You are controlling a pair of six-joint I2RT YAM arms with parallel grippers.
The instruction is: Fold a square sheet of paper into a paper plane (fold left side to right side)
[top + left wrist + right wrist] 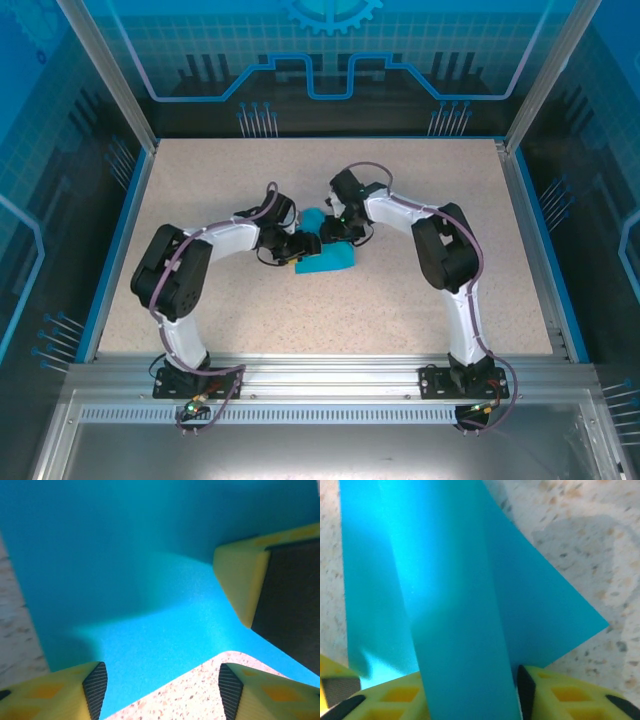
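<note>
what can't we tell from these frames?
Top view: fold lines of the sheet of paper, too small, partly under the left gripper and right gripper.
Right wrist: whether the right gripper pinches the raised flap; the flap covers the gap.
Left wrist: the sheet's outer edges, cut off by the frame.

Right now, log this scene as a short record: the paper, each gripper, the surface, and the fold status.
paper: square sheet of paper, cyan-blue, mid-table between the two arms, part of it raised
left gripper: open, fingers apart over the sheet's edge
right gripper: a raised flap of the sheet runs up between its fingers; grip cannot be told
surface: speckled beige tabletop
fold status: no plane shape yet
</note>
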